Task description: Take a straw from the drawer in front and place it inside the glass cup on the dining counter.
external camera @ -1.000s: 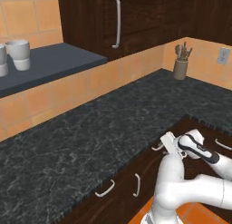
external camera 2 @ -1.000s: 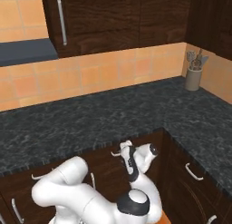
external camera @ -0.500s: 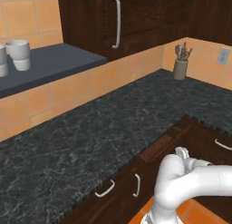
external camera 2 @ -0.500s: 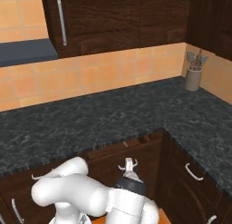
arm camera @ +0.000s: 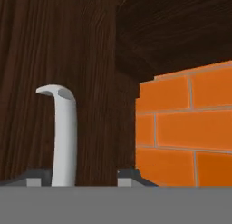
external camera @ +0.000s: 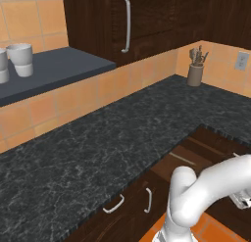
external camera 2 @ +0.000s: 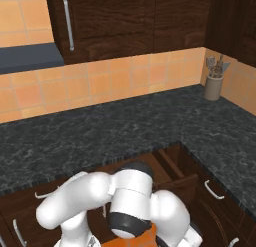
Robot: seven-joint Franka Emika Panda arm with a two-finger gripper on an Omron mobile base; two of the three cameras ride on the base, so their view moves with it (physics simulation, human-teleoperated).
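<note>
- Gripper [arm camera: 84,175]: in the hand view, both dark fingertips [arm camera: 131,174] rise at the bottom edge with a clear gap between them; the jaws stand spread.
- Handle [arm camera: 63,132]: a short curved silver bar, upright in the hand view, standing in the gap between the fingertips and just beside the left-hand tip. Contact between tip and handle cannot be confirmed.
- Drawer [arm camera: 27,82]: its dark brown wooden front carries the handle. In the right base view, it stands pulled out below the inner corner of the black worktop [external camera 2: 125,126].
- Arm [external camera 2: 130,196]: folded low in front of the worktop edge, below the level of the worktop surface.
- Floor [arm camera: 186,128]: orange tiles, lower than the worktop, seen beside the drawer front.
- Utensil holder [external camera: 195,72]: on the worktop, at its far back corner against the tiled wall.
- Mugs [external camera: 22,60]: two pale mugs on a dark grey ledge [external camera: 54,72] above the worktop's left end.
- Cabinet door [external camera: 98,20]: above the worktop, with a long vertical handle.
</note>
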